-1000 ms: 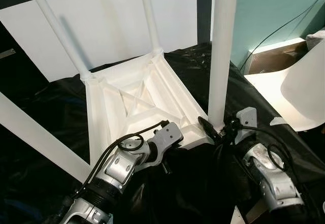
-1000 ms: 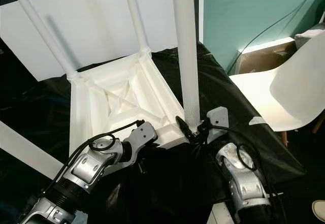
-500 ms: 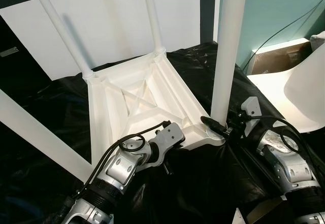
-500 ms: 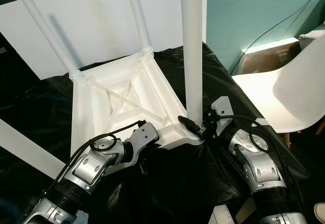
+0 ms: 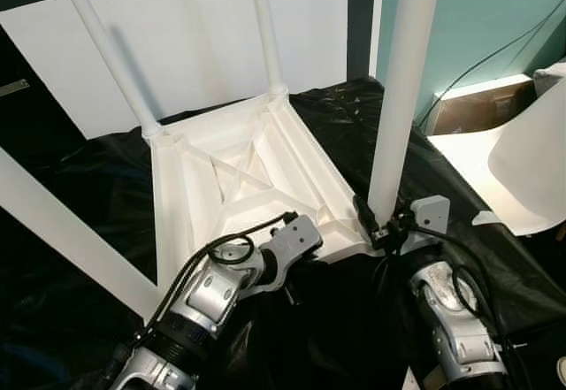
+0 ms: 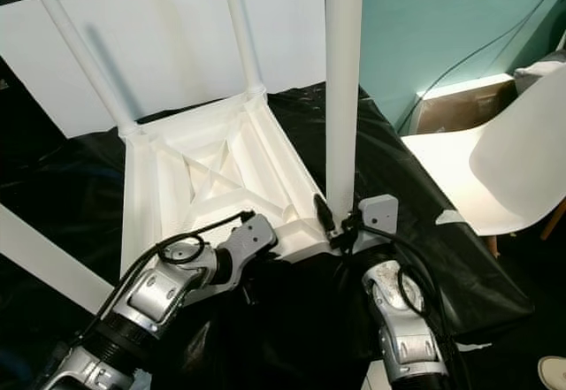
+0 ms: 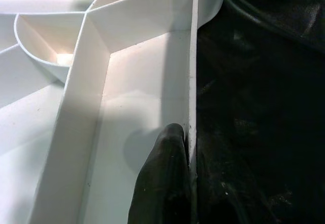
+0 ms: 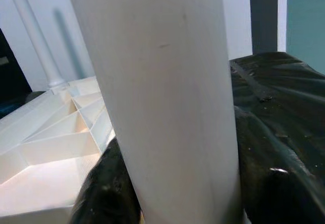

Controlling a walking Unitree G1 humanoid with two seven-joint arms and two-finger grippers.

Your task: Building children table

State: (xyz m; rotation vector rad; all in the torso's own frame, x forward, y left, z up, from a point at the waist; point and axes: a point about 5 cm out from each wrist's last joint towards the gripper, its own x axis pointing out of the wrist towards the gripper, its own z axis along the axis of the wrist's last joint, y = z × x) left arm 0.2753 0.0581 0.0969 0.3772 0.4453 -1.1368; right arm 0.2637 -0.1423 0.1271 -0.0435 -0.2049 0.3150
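The white children's table (image 5: 239,178) lies upside down on a black sheet (image 5: 71,195), its ribbed underside facing up. Two legs (image 5: 106,49) stand at the far corners. Another leg (image 5: 53,231) runs out past the left edge of the picture. My right gripper (image 5: 376,222) is shut around the base of the near-right leg (image 5: 402,80), which stands almost upright and leans slightly right at the top. In the right wrist view this leg (image 8: 167,97) sits between the black fingers (image 8: 101,193). My left gripper (image 7: 190,193) is shut on the table's near rim (image 7: 193,82), one finger (image 7: 160,183) inside the wall.
A white chair (image 6: 513,160) stands close on the right. A large white board (image 5: 195,36) leans behind the table. A brown box (image 5: 478,103) and a cable lie by the teal wall at the back right.
My right forearm has swung from out at the right to below the leg, still holding it. The leg's top leans a little more to the right. The left gripper holds as before.
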